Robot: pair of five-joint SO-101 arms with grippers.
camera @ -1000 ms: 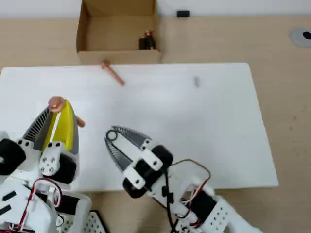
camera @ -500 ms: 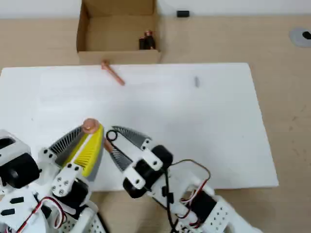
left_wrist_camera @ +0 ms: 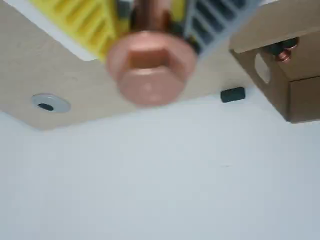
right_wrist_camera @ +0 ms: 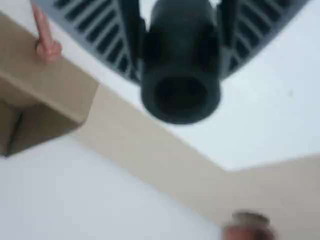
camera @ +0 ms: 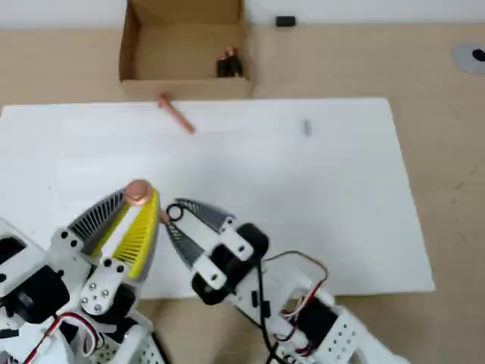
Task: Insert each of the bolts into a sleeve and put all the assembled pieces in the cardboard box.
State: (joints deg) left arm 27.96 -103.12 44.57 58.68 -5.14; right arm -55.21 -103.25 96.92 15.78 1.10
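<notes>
While your left gripper is clamped on a copper bolt, the bolt's hexagonal head pokes out past the yellow and grey fingertips. It hangs above the white board, about midway between the board's near and far edges and left of the middle. Your right gripper sits just beside it, closed around a black sleeve. From the right wrist view you look straight into the sleeve's open bore, which is held between two dark ribbed fingers. Bolt and sleeve are very near each other, but you cannot tell from these views whether they touch.

You have a second bolt lying flat on the board at its far edge, left of the middle. Its head is just beside the front wall of the cardboard box. That box stands on the tabletop against the board's far edge. In the box's near right corner you can see two assembled pieces, copper bolts seated in dark sleeves. A small black block rests on the tabletop beyond the box, off its far right corner.
</notes>
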